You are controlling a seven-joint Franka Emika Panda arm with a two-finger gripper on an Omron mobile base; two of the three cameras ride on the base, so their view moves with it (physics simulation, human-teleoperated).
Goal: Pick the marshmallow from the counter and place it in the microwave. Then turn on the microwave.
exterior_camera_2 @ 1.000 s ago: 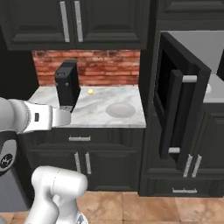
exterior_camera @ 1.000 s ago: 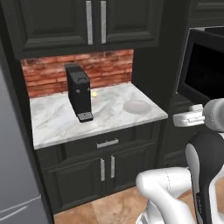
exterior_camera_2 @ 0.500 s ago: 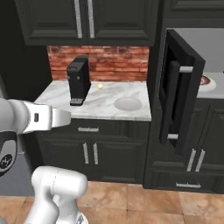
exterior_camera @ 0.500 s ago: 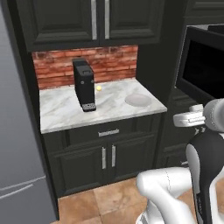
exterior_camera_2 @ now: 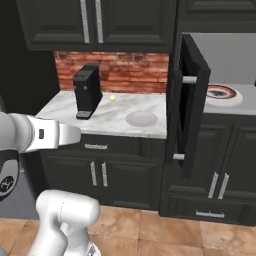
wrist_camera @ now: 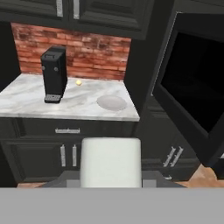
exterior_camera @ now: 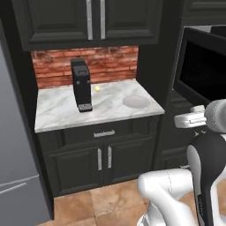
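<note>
The hand [wrist_camera: 110,180] hangs well back from the surface [wrist_camera: 26,105], part-closed on the marshmallow [wrist_camera: 110,159], with open floor [exterior_camera: 101,203] between. Ahead and left, a plate [wrist_camera: 111,103] sits near the surface's front edge, a coffee machine [wrist_camera: 54,74] further left. Ahead and right, the microwave [exterior_camera_2: 220,55] door [wrist_camera: 192,83] stands swung open.

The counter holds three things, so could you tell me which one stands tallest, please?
The black coffee machine by the brick wall stands tallest; the yellow ball is tiny, and the grey plate lies flat.
</note>
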